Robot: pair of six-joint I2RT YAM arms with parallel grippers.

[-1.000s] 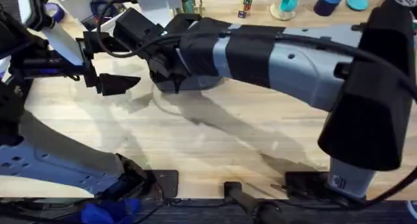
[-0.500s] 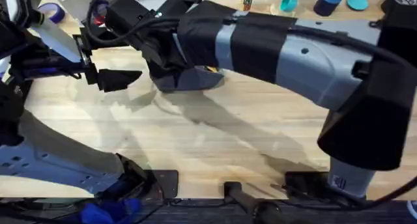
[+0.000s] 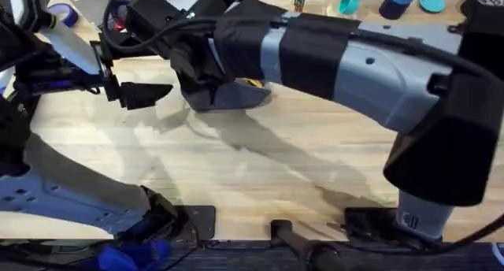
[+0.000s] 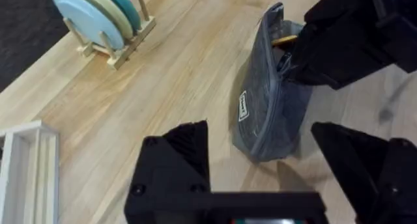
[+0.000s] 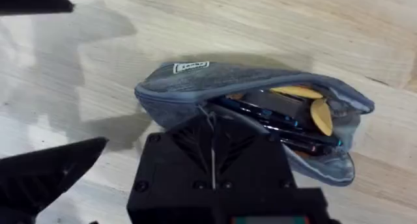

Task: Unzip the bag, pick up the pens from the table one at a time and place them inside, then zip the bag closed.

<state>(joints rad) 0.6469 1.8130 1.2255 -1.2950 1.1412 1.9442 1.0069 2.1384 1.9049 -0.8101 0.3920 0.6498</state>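
Grey-blue bag (image 5: 260,94) is held by the right gripper over the wooden table (image 5: 195,22), zipper open, dark pens (image 5: 273,120) and yellow pieces (image 5: 319,113) inside. Right gripper's black body sits directly over the opening.

bag (image 3: 230,96): mostly hidden under right arm | pens (image 5: 280,123): ends hidden in bag | zipper pull: not discernible

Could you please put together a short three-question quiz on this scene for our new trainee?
1. True or false: the bag is zipped fully shut.
2. What stands in the wooden rack at the table's far side? A) plates B) cups C) books
3. Fill in: the left gripper hovers beside the bag with its fingers ____.

Key: 1 false, it gapes and pens show inside; 2 A; 3 open.
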